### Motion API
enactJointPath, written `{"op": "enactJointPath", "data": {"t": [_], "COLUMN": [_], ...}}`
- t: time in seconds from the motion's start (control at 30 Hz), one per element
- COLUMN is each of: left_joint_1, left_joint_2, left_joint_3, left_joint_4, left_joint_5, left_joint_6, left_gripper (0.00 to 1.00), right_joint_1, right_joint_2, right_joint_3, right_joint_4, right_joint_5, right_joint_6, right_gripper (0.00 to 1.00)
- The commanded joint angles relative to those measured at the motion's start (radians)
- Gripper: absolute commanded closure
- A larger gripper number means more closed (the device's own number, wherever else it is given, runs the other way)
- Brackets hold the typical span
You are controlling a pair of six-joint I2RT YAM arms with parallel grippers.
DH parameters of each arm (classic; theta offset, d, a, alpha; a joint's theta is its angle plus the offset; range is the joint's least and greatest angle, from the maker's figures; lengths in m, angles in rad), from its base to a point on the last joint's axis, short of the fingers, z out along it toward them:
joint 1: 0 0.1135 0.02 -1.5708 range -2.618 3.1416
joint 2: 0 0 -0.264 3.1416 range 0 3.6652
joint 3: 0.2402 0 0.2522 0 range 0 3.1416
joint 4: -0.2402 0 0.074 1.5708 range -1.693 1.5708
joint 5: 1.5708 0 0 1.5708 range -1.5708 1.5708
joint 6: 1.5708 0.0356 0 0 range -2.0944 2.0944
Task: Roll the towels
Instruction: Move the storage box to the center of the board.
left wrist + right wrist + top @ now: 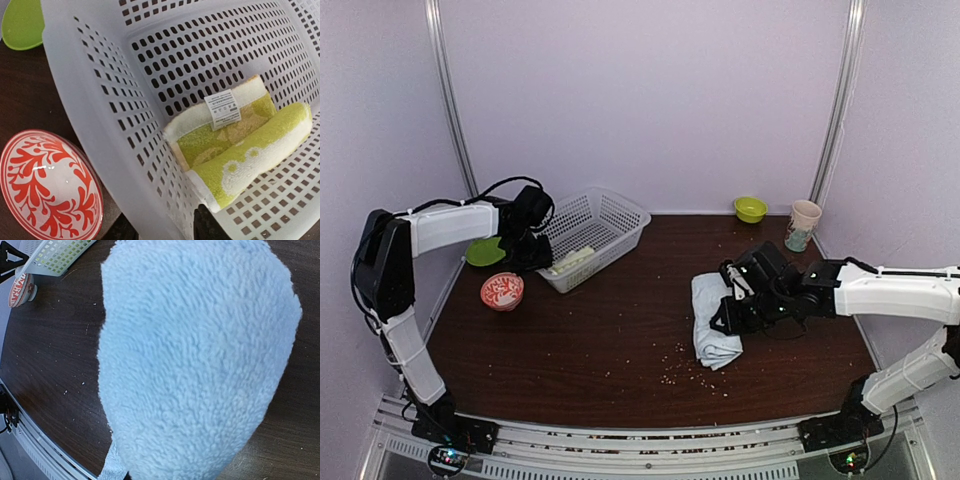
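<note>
Top external view: on one counter (pixel 620 330), one basket (pixel 600 225) is set just left of centre. Two towels are counted: blue towel (pixel 708 335) clenched by right gripper (pixel 730 302) at right, green towel (pixel 240 150) laid in the basket. For the left gripper (pixel 532 258), the state is partly open, but whether it is moving cannot be told.

The big towel (pixel 200 365) is plain light blue. The small towel (pixel 235 150) in the white basket (pixel 100 100) is lime green and yellow with white shapes. The bowl (pixel 47 185) has red leafy swirls on white, and the tabletop (pixel 620 330) is dark brown.
</note>
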Motion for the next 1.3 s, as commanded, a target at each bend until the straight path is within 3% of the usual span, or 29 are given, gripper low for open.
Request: {"op": "enactJointPath", "data": {"t": [0.0, 0.23, 0.47, 0.67, 1.0, 1.27], "left_joint_1": [-0.001, -0.020, -0.069, -0.145, -0.255, -0.343], "left_joint_2": [0.018, 0.016, -0.026, -0.044, -0.108, -0.206], "left_joint_3": [0.019, 0.021, -0.009, -0.024, -0.078, -0.221], "left_joint_4": [0.033, 0.039, 0.037, -0.006, -0.057, -0.056], "left_joint_5": [0.057, 0.091, 0.106, 0.086, 0.088, 0.121], "left_joint_6": [0.028, 0.058, 0.054, 0.074, 0.124, 0.195], "left_gripper": [0.67, 0.89, 0.91, 1.00, 1.00, 1.00], "right_joint_1": [-0.010, -0.015, -0.019, -0.022, -0.030, -0.030], "right_joint_2": [-0.033, -0.036, -0.069, -0.167, -0.188, -0.130], "right_joint_3": [0.031, 0.050, 0.079, 0.149, 0.299, 0.316], "right_joint_4": [-0.011, -0.021, -0.050, -0.093, -0.219, -0.190], "right_joint_5": [0.006, 0.011, 0.006, -0.096, -0.260, -0.401], "right_joint_6": [-0.005, -0.002, -0.006, -0.064, -0.209, -0.339], "right_gripper": [1.00, 1.00, 1.00, 1.00, 1.00, 1.00]}}
